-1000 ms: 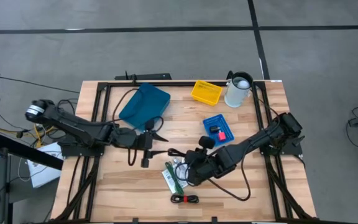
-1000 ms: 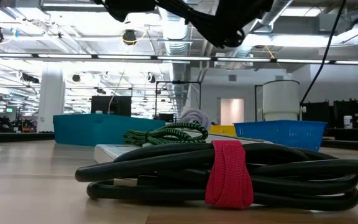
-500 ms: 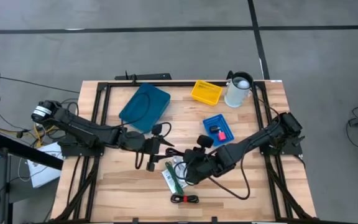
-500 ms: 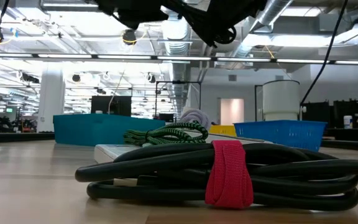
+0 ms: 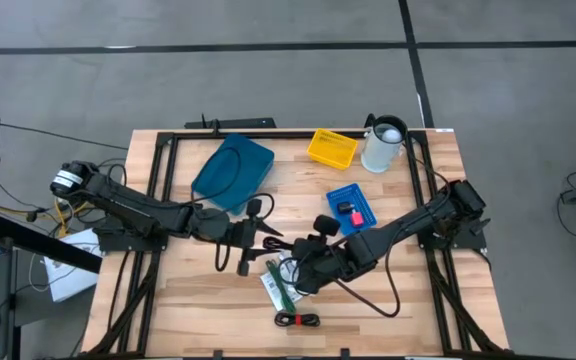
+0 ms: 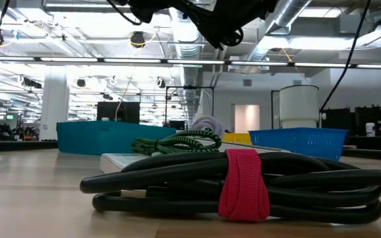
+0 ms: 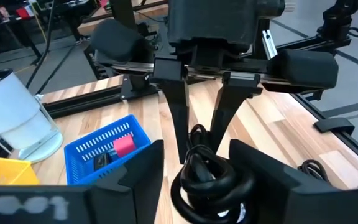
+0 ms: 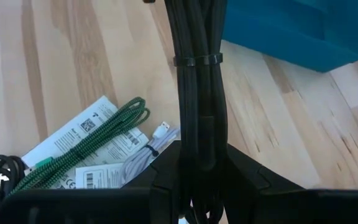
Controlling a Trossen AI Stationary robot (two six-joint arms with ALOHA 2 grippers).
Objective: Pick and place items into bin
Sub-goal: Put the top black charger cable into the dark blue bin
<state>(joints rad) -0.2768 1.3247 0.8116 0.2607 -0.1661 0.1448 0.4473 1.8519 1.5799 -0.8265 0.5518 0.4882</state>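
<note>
Landmark: the small blue basket (image 5: pixel 352 206) near the middle of the wooden surface (image 5: pixel 198 300).

Right hand (image 5: pixel 303 262): positioned just in front of the blue basket and toward the teal bin (image 5: pixel 232 171). Its fingers are closed on a black cord bundle (image 8: pixel 197 93), which runs out lengthwise between them in the right wrist view.

Left hand (image 5: pixel 265 237): located between the teal bin and the blue basket, meeting the right hand. In the left wrist view its fingers stand apart on either side of a looped end of the same black cord bundle (image 7: pixel 207 174); contact with the cord cannot be confirmed.

Items on the surface, in front of the blue basket beneath the right arm: white printed cards (image 8: pixel 98 158), with a green braided cord (image 8: pixel 95 149) lying across them and a pale coiled cable (image 8: pixel 145 155) beside it. Nearer the front edge lies a coiled black cable with a red strap (image 6: pixel 243 182).

Inside the blue basket: a small red-pink piece (image 5: pixel 356 216) and a dark item beside it.

Behind the blue basket: a yellow basket (image 5: pixel 332 148) and a white jug (image 5: pixel 383 143).
</note>
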